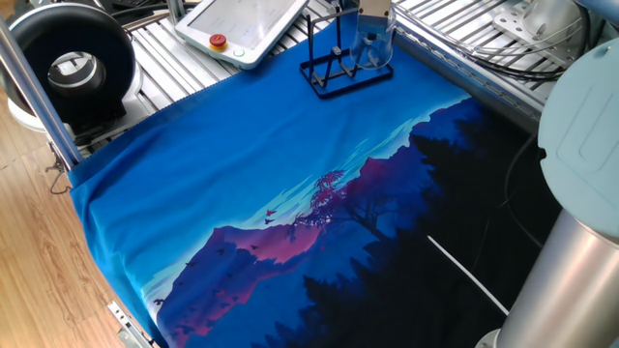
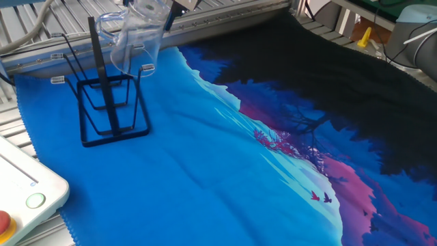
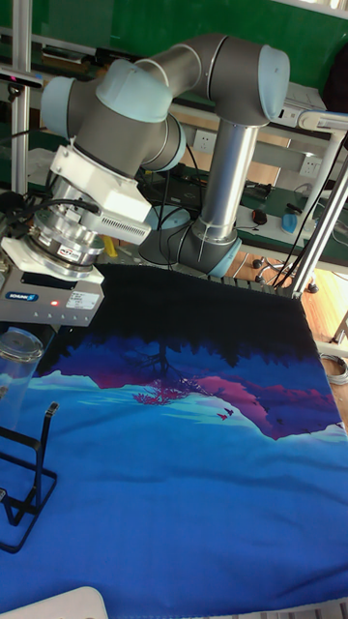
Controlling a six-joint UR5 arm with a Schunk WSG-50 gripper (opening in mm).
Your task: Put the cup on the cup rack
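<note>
Tall fixed view, cup: the cup point(image 3: 16, 372) hangs off the cloth at about 9 o'clock in the picture, under the tool head, tilted, above the cup rack point(image 3: 24, 474).
Other fixed view, cup: the clear mug point(image 2: 136, 41) sits at 11 o'clock, mouth slanting down and left, just beside the tallest peg; whether glass touches peg I cannot tell.
Claw: the claw point(image 2: 179, 7) barely shows at the top edge by the mug's base; since the mug is clear of the cloth I judge it clamped on the cup, but its fingers are hidden.
Step in hand: seating the mug over a peg, by my reading.
Doing it well: line the mouth with the peg tip, keep the tilt along the peg, lower slowly, and release only once the peg bears the glass; the light rack could slide or tip.
Rack: black wire frame point(image 1: 340, 68) at 12 o'clock on the blue cloth point(image 1: 242, 174) covering the desk.
Writing: a small label on the tool head point(image 3: 53, 290) is too small to read; the pendant point(image 1: 247, 24) shows a red button, no legible text.
</note>
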